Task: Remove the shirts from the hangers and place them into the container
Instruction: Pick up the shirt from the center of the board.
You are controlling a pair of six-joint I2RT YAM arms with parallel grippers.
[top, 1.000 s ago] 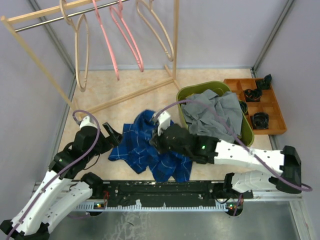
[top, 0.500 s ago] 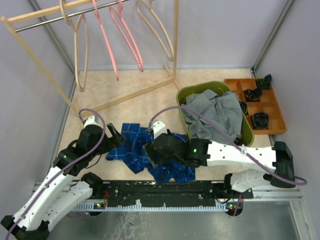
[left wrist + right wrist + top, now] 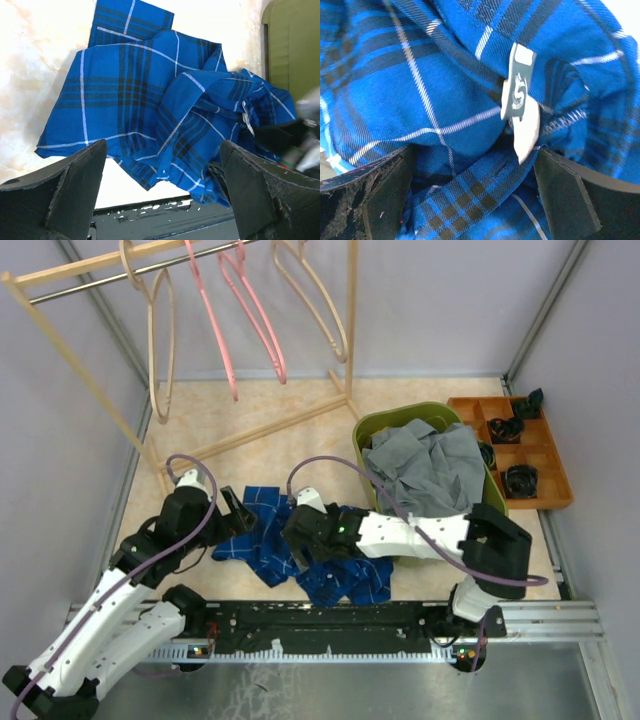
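Blue shirt (image 3: pixel 268 540) lies on beige floor (image 3: pixel 280 445), grey walls (image 3: pixel 450 310); left tool (image 3: pixel 165 182), right tool (image 3: pixel 470 197) spread.

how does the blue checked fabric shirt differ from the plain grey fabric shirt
The blue checked shirt lies spread on the beige tabletop; the plain grey shirt sits heaped inside the olive-green plastic basin. The blue shirt carries thin white checks; the grey shirt has no pattern. Both are rumpled soft fabric.

Bright, even light; soft shadows.
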